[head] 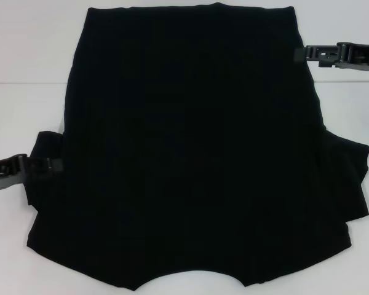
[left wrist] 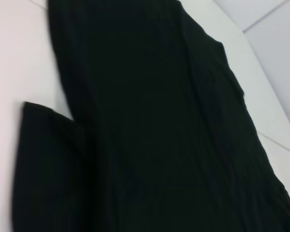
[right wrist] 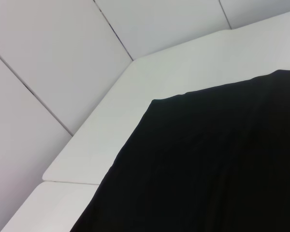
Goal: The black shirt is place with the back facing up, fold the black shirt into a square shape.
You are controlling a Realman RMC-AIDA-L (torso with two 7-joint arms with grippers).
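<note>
Soft black cloth shirt lies flat on the white table; left gripper and right gripper touch its edges, finger spread unreadable.

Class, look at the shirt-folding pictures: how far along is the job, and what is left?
Barely begun. Done: the black shirt lies spread flat on the white table, plain side up. In hand: the left tool sits at the left sleeve and the right tool at the far right edge. Left: no fold shows, so every fold into a square remains.
</note>
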